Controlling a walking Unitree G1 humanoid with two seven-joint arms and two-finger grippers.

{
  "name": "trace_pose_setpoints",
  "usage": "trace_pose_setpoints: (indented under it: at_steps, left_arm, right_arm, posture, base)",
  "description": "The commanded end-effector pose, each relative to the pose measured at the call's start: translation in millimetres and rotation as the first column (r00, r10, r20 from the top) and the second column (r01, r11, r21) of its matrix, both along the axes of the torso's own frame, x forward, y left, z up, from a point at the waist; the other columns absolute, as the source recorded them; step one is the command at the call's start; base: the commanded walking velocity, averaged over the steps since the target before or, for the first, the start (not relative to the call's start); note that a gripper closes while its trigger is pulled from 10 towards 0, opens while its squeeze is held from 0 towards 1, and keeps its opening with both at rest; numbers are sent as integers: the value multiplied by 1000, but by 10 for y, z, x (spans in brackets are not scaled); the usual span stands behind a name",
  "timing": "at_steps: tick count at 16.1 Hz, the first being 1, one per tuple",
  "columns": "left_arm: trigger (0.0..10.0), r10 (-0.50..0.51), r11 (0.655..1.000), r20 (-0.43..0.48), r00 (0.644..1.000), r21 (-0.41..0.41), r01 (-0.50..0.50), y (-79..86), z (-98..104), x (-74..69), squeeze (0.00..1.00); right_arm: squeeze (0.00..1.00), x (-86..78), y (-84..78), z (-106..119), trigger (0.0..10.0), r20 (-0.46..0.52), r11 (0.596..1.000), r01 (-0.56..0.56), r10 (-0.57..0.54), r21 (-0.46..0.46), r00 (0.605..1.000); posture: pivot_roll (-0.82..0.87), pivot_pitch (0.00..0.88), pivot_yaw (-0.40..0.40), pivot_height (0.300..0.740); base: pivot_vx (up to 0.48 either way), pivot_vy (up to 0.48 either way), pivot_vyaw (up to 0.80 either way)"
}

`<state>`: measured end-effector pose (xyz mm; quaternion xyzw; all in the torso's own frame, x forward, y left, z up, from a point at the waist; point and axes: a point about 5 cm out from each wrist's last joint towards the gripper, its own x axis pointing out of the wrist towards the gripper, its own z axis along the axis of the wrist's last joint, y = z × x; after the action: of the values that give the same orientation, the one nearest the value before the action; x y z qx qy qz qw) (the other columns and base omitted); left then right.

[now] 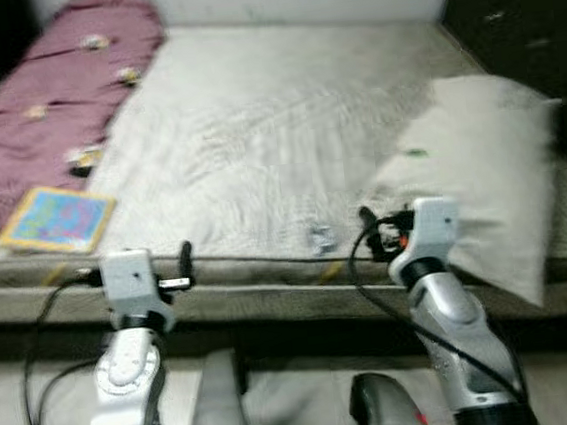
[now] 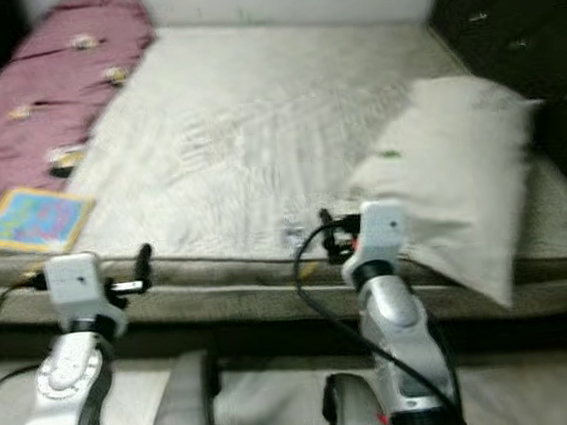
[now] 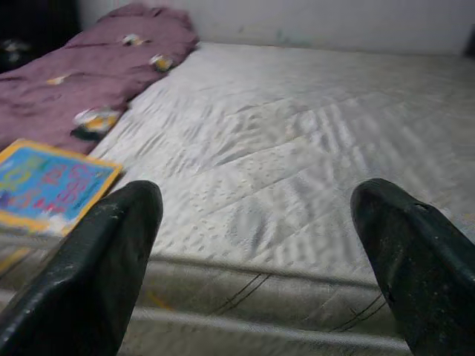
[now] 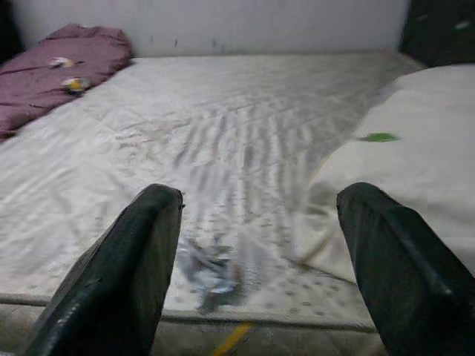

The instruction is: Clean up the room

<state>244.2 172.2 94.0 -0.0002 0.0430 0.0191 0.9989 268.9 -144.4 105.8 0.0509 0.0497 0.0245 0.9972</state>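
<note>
Both pincers gape wide and empty at the mattress (image 1: 257,145) edge: left pincer (image 3: 256,259), right pincer (image 4: 256,259). A crumpled scrap (image 4: 211,274), too blurred to identify, lies near the edge beside the pillow (image 1: 481,173); a book (image 1: 58,219) overlaps the maroon blanket (image 1: 42,105).

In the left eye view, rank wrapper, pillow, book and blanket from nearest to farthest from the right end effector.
From the right end effector:
1. Wrapper, just to its left on the mattress edge.
2. Pillow, on its right.
3. Book, far left corner.
4. Blanket, far left, behind the book.

Mattress (image 1: 257,145) — pillow (image 1: 485,168), maroon blanket (image 1: 48,110), book (image 1: 58,219), wrapper (image 1: 321,237).
</note>
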Motion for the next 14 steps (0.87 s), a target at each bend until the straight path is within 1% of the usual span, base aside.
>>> trace_pose_setpoints:
  at_steps: [1, 5, 11, 14]
  left_arm:
    - [10000, -26, 1000, 26, 999, -11, 26, -60, 68, 21, 0]
    - [10000, -34, 999, 24, 999, -17, 34, -50, 69, 25, 0]
    - [10000, -38, 999, 26, 999, -24, 38, -58, 80, 27, 0]
    - [10000, -39, 999, 21, 999, -28, 40, -64, 70, 22, 0]
  right_arm:
    - [0, 10, -47, 47, 10000, 17, 1000, 10, -10, -14, 1000]
    - [0, 20, -39, 43, 10000, 12, 1000, 6, -6, -25, 1000]
    - [0, 37, -31, 41, 10000, 13, 999, -12, 12, -39, 1000]
    - [0, 37, -32, 17, 10000, 6, 999, -11, 12, -44, 1000]
  posture:
    - [18, 0, -47, 618]
    - [16, 0, -45, 618]
    - [20, 0, -46, 618]
    - [24, 0, -50, 618]
  base:
    - [251, 0, 0]
    - [284, 0, 0]
    - [348, 0, 0]
    - [368, 0, 725]
